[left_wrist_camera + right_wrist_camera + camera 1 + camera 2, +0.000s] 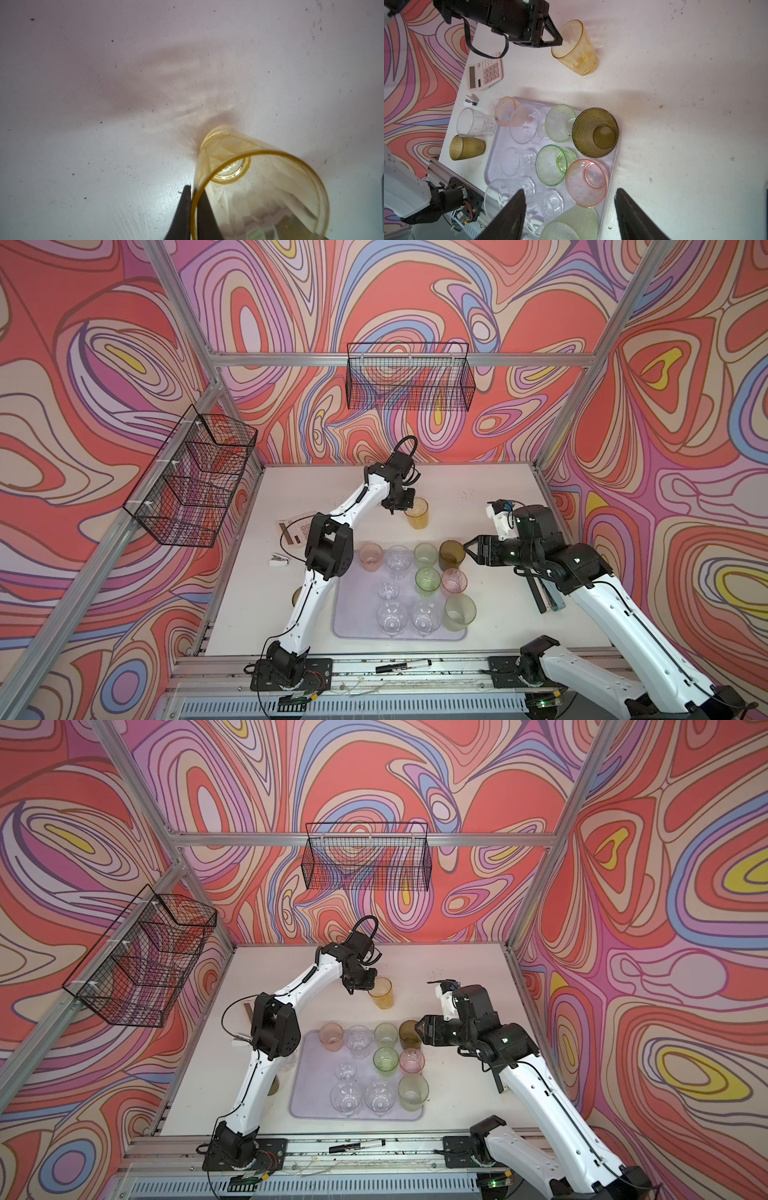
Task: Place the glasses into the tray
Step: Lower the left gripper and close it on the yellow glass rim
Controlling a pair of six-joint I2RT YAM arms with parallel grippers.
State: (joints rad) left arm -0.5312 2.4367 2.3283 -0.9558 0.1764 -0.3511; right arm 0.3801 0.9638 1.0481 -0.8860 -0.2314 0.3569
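Pinching the rim of the amber-yellow glass (417, 516), the left tool (560, 41) is clenched on it. In the left wrist view one finger (181, 218) sits outside the thin wall and the other inside. That glass stands upright out on the bare counter (478, 489), between the tray's far edge and the counter's far edge, well apart from the tray (353, 610), and its base looks to be down on the surface.

The right tool (467, 551) hangs released, jaws wide with nothing between them, just beside the olive-brown glass (452, 556) at the tray's far right corner.

Along the tray's far edge, from its left corner, stand a peach glass (370, 556), a clear glass (399, 560) and a pale green glass (425, 553). Behind them, toward the near edge, are a brighter green glass (428, 580) and a pink glass (454, 580) side by side. A small clear glass (388, 589) sits toward the middle. Two more clear ones and a large pale green glass (459, 612) line the near edge.

Off the tray, by its left edge, the right wrist view shows a ribbed clear glass (473, 122) and a second olive glass (466, 147) on the counter. A pink calculator (484, 72) lies near the counter's left edge.
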